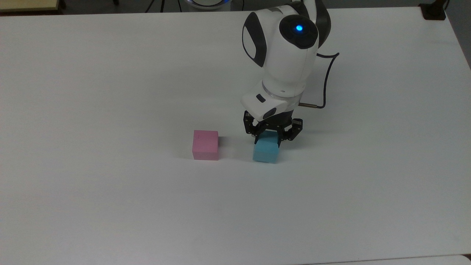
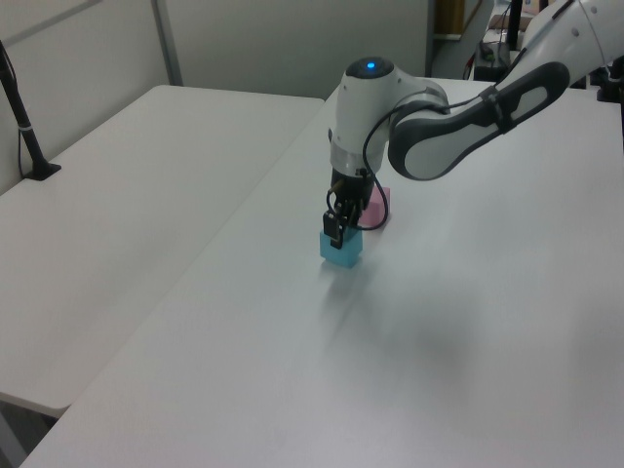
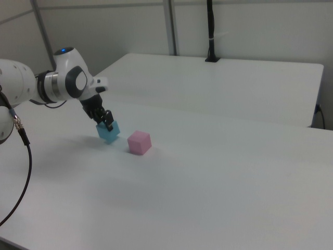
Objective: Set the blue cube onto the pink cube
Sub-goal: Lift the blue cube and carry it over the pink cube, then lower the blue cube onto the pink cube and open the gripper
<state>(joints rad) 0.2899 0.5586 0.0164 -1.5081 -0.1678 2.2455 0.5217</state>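
Observation:
The blue cube [image 1: 265,152] is held between the black fingers of my gripper [image 1: 268,141], which is shut on its upper part. In the right view the blue cube [image 3: 107,133] looks slightly tilted under the gripper [image 3: 106,125]. The pink cube [image 1: 205,145] rests on the white table [image 1: 110,92], about a cube's width to the top view's left of the blue one. In the left view the pink cube [image 2: 376,209] is partly hidden behind the gripper [image 2: 341,232] and the blue cube [image 2: 340,248]. In the right view the pink cube [image 3: 139,142] stands free.
A black cable [image 1: 327,81] loops from my wrist on the top view's right. A second white table [image 2: 127,195] adjoins this one, with a black post [image 2: 24,127] clamped at its edge. A black clamp [image 1: 434,11] sits at the table's far right corner.

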